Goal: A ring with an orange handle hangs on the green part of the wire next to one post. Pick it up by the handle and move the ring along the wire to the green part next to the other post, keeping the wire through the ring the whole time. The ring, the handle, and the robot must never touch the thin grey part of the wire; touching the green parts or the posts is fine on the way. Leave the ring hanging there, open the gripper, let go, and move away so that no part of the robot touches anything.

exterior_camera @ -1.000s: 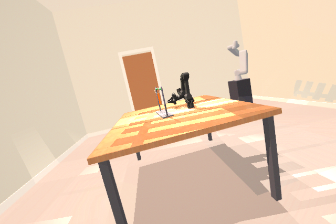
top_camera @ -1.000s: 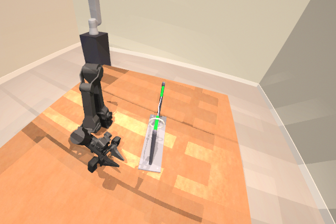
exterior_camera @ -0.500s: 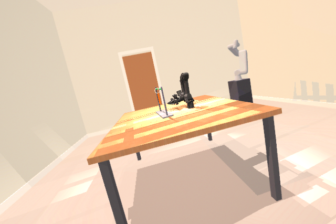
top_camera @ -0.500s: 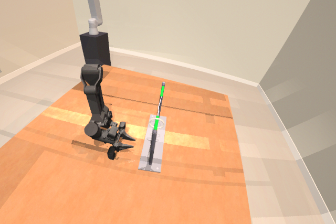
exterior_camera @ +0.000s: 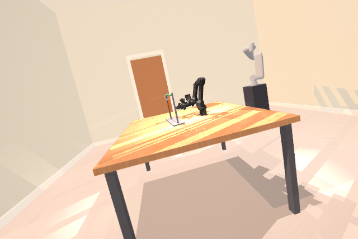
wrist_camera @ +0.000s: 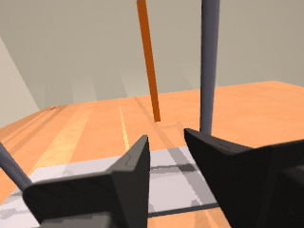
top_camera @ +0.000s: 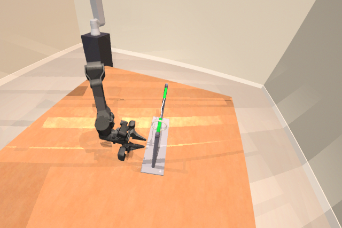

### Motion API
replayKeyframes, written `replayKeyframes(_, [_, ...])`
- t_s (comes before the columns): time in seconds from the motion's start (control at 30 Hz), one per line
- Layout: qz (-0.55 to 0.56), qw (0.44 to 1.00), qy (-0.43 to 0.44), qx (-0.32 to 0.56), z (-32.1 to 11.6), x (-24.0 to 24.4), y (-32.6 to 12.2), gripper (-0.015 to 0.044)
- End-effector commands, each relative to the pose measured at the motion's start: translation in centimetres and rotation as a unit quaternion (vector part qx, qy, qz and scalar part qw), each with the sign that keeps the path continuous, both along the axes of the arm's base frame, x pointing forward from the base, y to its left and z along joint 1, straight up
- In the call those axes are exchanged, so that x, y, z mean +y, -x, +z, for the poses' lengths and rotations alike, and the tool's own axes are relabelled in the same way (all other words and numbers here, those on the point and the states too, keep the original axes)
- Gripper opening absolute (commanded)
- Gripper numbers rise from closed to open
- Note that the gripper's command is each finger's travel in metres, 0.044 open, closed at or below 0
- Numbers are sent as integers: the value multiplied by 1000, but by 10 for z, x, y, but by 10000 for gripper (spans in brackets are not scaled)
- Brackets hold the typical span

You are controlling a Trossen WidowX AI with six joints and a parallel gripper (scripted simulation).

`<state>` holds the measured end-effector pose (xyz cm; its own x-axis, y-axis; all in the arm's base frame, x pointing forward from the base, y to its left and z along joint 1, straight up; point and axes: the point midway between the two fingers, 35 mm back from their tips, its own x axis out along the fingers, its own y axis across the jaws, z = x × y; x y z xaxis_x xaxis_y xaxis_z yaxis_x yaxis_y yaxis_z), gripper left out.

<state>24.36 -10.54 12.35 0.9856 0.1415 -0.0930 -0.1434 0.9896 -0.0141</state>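
Beige walls (top_camera: 193,13) (exterior_camera: 100,42) (wrist_camera: 90,52) enclose a wooden table (top_camera: 110,192) (exterior_camera: 202,144) (wrist_camera: 252,104) carrying a grey base plate (top_camera: 149,162) (exterior_camera: 172,122) (wrist_camera: 171,192). Top view: the ring (top_camera: 166,125) (exterior_camera: 165,97) surrounds the near green part (top_camera: 159,123), with the near post (top_camera: 155,150) (exterior_camera: 168,109) (wrist_camera: 208,62) toward 6 o'clock. The far green part (top_camera: 164,93) lies toward 12 o'clock, past the thin grey wire (top_camera: 162,109).

Gripper status: the gripper (top_camera: 145,142) (exterior_camera: 177,107) (wrist_camera: 165,136) is partly open and unloaded, its fingers apart with nothing between them. Top view: the ring is toward 1 o'clock from the fingertips. Wrist view: the orange handle (exterior_camera: 169,104) (wrist_camera: 150,62) hangs ahead, toward 11 o'clock, beside the near post.

Handling assessment: the ring and handle are probably light and rigid. The handle is a slim, straight bar; hanging freely, it is likely to swing if nudged. Surface grip cannot be determined.

Recommended grasp: straddle the handle's lower-middle length, center the bar, then close squarely. Keep the fingers below the wire. Avoid gripping the extreme lower end; leverage there may let the ring tilt into the grey section. A firm, centered hold should keep its opening around the wire.
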Motion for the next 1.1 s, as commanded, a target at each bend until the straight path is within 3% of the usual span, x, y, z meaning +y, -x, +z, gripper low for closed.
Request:
replayKeyframes(0.0, [-2, 1000, -2, -7, 13, 4, -9, 160])
replayKeyframes(1.07, [-2, 1000, -1, -7, 13, 7, -47, 160])
